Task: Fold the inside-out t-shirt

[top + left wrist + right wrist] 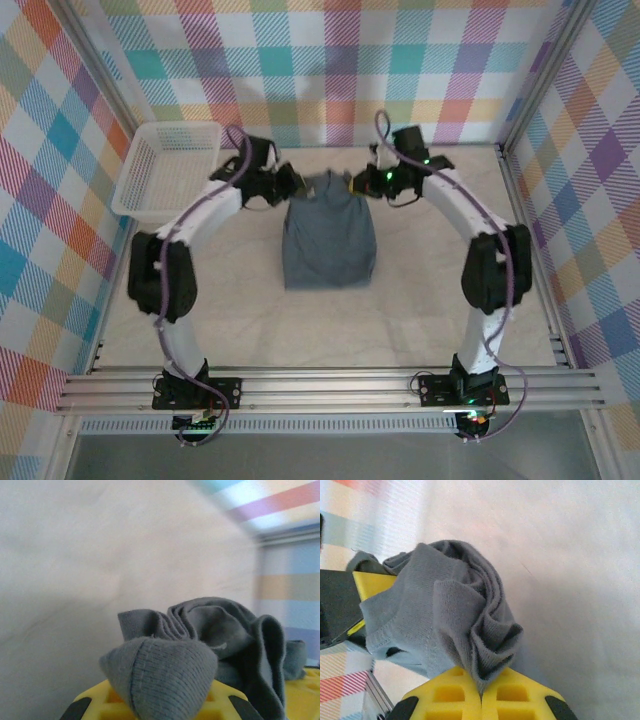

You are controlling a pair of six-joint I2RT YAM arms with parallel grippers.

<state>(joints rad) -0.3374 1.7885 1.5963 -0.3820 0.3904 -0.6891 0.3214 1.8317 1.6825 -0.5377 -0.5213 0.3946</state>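
The inside-out t-shirt (329, 240), dark slate-grey, lies in a folded oblong in the middle of the table, its far edge lifted and bunched. My left gripper (298, 184) is shut on the far left corner of that edge. In the left wrist view a ribbed hem of the t-shirt (165, 675) bulges over my yellow fingers (100, 702). My right gripper (357, 183) is shut on the far right corner. In the right wrist view the crumpled t-shirt (445, 610) is pinched where my two yellow fingers (520, 700) meet.
A white lattice basket (170, 170) stands at the far left of the table, close behind my left arm. Checked walls close in the table on three sides. Bare tabletop (330, 330) stretches between the shirt and the arm bases.
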